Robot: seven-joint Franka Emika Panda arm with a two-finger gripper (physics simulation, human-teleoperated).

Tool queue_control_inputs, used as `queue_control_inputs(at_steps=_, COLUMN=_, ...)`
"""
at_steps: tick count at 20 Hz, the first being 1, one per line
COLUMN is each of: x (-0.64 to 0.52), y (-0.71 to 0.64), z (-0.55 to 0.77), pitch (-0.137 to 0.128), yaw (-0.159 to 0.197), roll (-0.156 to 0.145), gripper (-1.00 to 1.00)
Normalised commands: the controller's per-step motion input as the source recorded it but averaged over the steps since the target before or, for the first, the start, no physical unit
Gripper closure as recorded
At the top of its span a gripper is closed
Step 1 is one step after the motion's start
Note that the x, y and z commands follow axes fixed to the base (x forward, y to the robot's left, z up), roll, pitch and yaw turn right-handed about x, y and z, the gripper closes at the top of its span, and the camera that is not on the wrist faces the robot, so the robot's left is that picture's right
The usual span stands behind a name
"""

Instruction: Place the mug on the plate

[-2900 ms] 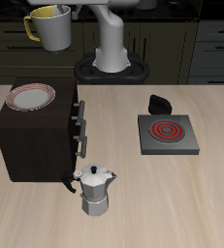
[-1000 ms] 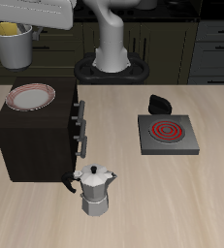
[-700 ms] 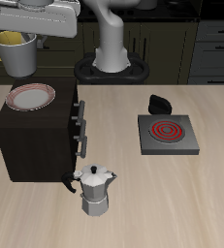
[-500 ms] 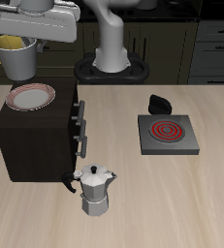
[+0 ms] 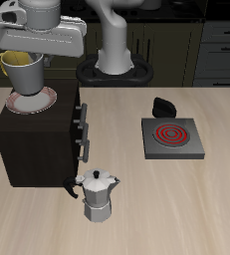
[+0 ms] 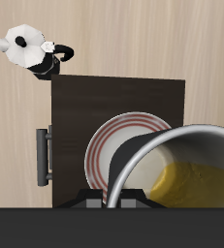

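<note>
My gripper is shut on the mug, gripping it at the pale grey rim. The pale grey-cream mug hangs upright over the plate, which lies on top of the dark cabinet. The mug's base is at or just above the plate; I cannot tell whether they touch. The plate's pink-red rim and part of its white centre show beside the mug. In the wrist view the mug fills the near field, its yellow inside visible, and covers part of the plate.
A silver moka pot stands near the table's front edge beside the cabinet, also seen in the wrist view. A grey hob with a red coil and a small black object lie apart on the table. The robot base stands at the back.
My gripper has carried the mug down and sideways from beyond the cabinet's outer edge to directly over the plate.
</note>
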Motion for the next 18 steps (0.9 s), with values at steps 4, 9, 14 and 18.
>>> queue_control_inputs(at_steps=4, x=0.07, y=-0.09, z=-0.16, pitch=0.028, yaw=-0.041, roll=-0.016, gripper=1.0)
queue_control_inputs(at_steps=9, x=0.05, y=-0.1, z=-0.23, pitch=0.034, yaw=-0.01, roll=-0.027, gripper=1.0)
queue_control_inputs(at_steps=14, x=-0.08, y=0.16, z=-0.36, pitch=0.035, yaw=0.005, roll=0.009, gripper=-1.0)
queue_control_inputs(at_steps=18, x=-0.02, y=0.12, z=-0.09, pitch=0.036, yaw=-0.023, roll=0.019, gripper=-1.0)
